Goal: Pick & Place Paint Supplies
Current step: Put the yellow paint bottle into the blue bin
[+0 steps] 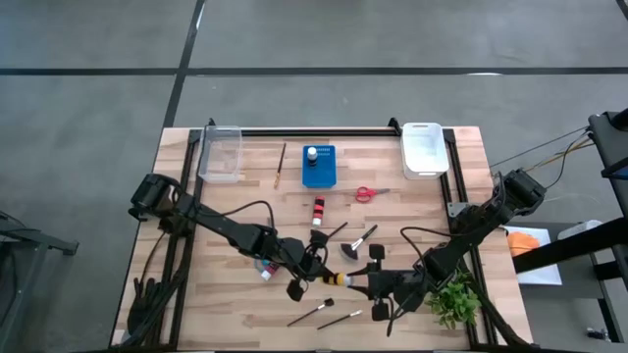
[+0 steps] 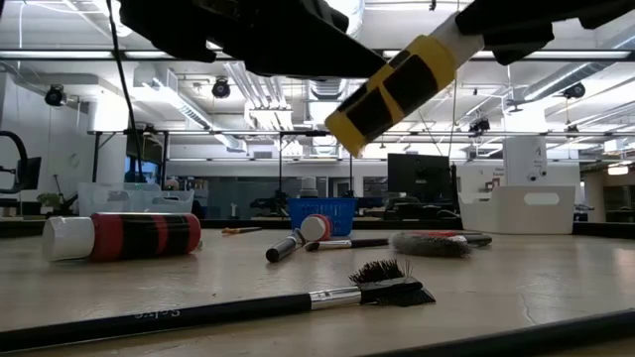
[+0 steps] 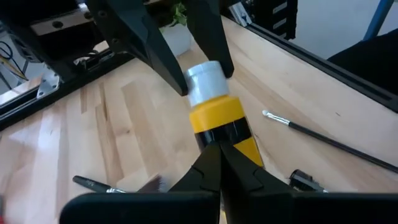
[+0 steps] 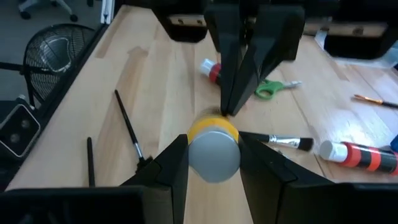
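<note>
A yellow paint bottle (image 1: 339, 279) with black bands and a white cap hangs above the table's near middle, between my two grippers. My right gripper (image 4: 214, 146) is shut on its cap end. My left gripper (image 3: 219, 152) is shut, its tips at the middle of the bottle's side. A red bottle (image 2: 124, 236) lies on its side on the table. Red scissors (image 1: 368, 194) lie beside the blue holder (image 1: 319, 167). Green scissors (image 4: 270, 90) lie farther left. Dark-handled brushes (image 1: 312, 314) lie flat near the front edge. My right gripper pinches the bottle's white cap (image 4: 214, 155) between its two fingers, one on each side. The fingers come from the table's right, slanting a little downward, in line with the bottle. The bottle (image 2: 397, 84) is lifted clear and tilted, cap end higher. My left gripper's shut fingertips (image 3: 214, 165) are at the bottle's banded side, coming from the table's left. I cannot tell whether they touch it.
A clear bin (image 1: 221, 152) stands at the far left and a white bin (image 1: 424, 147) at the far right. A green plant (image 1: 454, 299) sits by the right arm near the front. A fan brush (image 2: 382, 288) and a thin brush (image 1: 281, 165) also lie on the wood.
</note>
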Tool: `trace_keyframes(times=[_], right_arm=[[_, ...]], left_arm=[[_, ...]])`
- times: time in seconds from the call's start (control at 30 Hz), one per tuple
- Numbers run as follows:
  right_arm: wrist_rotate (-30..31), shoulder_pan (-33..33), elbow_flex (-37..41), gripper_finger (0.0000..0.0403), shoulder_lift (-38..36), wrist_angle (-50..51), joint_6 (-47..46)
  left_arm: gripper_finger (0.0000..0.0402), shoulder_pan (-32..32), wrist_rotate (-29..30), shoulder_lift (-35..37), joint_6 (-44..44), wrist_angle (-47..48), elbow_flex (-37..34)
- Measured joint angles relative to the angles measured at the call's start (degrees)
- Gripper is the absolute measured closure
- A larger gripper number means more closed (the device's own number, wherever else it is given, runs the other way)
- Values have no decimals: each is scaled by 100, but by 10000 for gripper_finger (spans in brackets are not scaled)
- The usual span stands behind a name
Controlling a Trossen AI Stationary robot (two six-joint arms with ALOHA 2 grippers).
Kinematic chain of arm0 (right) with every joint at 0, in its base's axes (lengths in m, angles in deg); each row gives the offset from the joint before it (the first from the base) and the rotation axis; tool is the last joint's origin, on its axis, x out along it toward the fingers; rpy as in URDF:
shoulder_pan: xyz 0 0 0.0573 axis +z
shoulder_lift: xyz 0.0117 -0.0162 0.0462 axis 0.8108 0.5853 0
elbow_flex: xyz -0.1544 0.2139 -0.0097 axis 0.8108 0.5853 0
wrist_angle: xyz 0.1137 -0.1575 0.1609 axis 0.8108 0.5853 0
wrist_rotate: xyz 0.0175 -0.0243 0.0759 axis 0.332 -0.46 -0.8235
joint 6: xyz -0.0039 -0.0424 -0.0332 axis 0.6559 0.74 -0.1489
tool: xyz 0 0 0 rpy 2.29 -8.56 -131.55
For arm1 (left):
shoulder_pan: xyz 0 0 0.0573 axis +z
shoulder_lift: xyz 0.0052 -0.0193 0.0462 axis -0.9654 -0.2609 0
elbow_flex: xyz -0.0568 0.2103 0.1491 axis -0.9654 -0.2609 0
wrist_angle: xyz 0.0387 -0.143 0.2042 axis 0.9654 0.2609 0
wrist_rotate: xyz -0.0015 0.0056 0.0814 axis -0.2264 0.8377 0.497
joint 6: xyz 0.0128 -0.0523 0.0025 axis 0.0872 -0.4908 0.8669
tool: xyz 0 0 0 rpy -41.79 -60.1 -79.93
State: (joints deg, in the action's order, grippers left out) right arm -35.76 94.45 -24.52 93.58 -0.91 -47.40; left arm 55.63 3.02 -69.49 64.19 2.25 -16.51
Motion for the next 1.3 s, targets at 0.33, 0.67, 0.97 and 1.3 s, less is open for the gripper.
trace_keyframes(times=[0.33, 0.67, 0.97, 1.3], right_arm=[[220, -11, 2, 294, -2, 89, 67], [351, -382, 4, 294, -360, 844, -209], [-1331, -2278, -410, 294, -1449, 2513, -106], [-3449, -4672, -2203, 294, -934, 4183, 758]], left_arm=[[394, -3, 351, 331, 266, 427, 0], [391, -565, 1842, 2240, 275, 2596, 2], [391, -1276, 2077, 3330, 151, 3363, -381], [390, -1307, 2231, 3443, -4, 3583, -610]])
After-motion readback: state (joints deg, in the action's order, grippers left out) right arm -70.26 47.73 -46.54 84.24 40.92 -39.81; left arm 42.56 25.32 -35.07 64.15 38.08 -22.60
